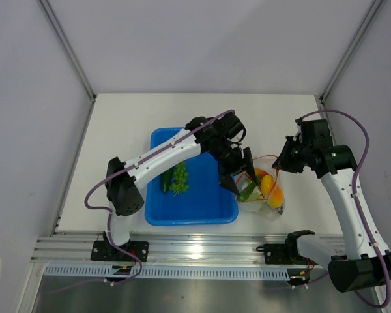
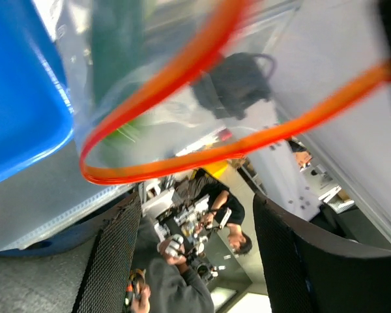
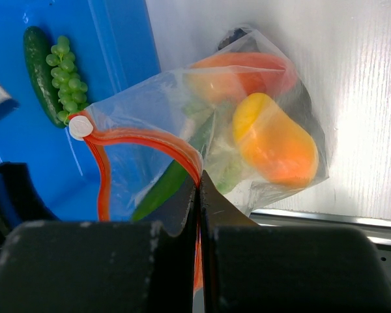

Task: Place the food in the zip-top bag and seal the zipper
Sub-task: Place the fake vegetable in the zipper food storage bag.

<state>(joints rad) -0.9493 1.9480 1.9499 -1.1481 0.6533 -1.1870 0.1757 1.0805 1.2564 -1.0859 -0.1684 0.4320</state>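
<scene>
Furthest left on the table (image 1: 130, 124) is the blue tray (image 1: 182, 212). In it lie the cucumber (image 3: 36, 72) and the green bunch (image 3: 66, 75), side by side and touching.

My left arm reaches across the tray, and my left gripper (image 2: 195, 254) hangs past its right rim, right at the mouth of the bag (image 3: 150, 117). Its fingers (image 2: 114, 254) are spread apart with nothing between them. In my left wrist view the zipper (image 2: 202, 156) loops open just in front of them.

The bag lies on the table just beside the tray's right side, with its mouth turned toward the tray and gaping. A white slider (image 3: 80, 127) sits at one end of the zipper. Through the plastic I see a long green vegetable (image 3: 163, 189) nearest the mouth. The yellow-orange fruit (image 3: 274, 140) and the red-orange fruit (image 3: 247, 68) lie deeper in, next to each other. I can also make out a pale green piece beside the long green vegetable and a dark patch at the bottom of the bag, but I cannot make out whether that patch is something else inside.

On the right, my right gripper (image 3: 199, 195) has its fingers pressed together on the edge of the bag's mouth, and the zipper runs between them.
</scene>
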